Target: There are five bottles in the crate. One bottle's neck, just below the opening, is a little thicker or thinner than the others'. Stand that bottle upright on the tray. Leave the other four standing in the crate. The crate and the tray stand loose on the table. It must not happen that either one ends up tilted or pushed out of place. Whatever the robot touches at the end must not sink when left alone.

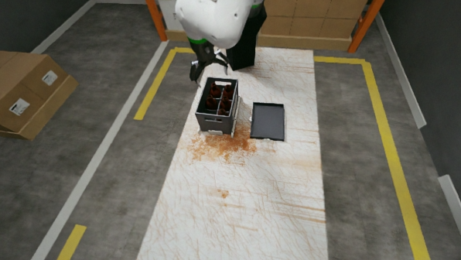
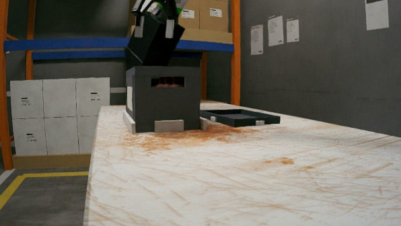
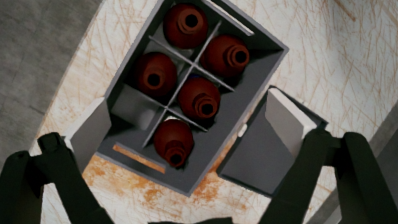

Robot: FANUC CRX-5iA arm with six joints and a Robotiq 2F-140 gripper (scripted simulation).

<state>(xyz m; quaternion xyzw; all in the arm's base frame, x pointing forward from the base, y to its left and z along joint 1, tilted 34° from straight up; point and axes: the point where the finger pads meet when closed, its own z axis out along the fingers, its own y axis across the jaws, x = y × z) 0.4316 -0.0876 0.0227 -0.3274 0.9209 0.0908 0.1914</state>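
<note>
So we've got the gripper up above the crate, fingers spread wide with nothing between them. Our guess is it's parked there so the wrist view can look down on the necks and compare them, which makes sense as the step in hand: picking the odd one out comes before any grabbing.

The crate is split into six cells by thin dividers, and five brown bottles stand in it, one per cell. The sixth cell, at the handle-slot end next to the bottle nearest that slot, has no bottle. The target has to be one of those five, all in the crate, but we honestly can't tell which neck is off (the slanted view makes every ring look a bit different).

The tray lies flat beside the crate, low-rimmed, with no bottle on it. Pale little blocks sit against the crate's foot, maybe to keep it from sliding, since it's loose.

Next we'd want a closer look at the necks, then a straight drop. Fingers this wide could catch a wall or a neighbouring bottle, so we'd narrow them first.
</note>
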